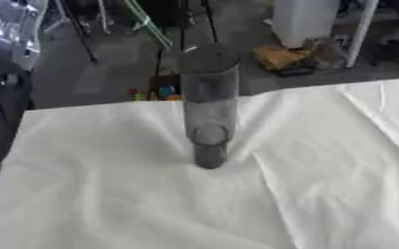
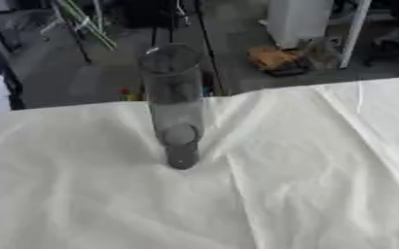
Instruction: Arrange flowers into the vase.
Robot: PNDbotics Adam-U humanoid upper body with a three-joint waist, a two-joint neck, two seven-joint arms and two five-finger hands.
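The tall clear vase point(image 1: 209, 104) stands upright and empty mid-counter on a wrinkled white cloth point(image 1: 135, 194), green flower stems in view, one hand at the left edge, the hands' state untellable; in my judgement, a stem catching the rim could topple it on that uneven footing.

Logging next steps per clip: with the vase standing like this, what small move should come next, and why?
Probably bring a hand in with a flower: the tall clear glass vase stands upright and empty on the white cloth, and green flower stems show at the upper left.
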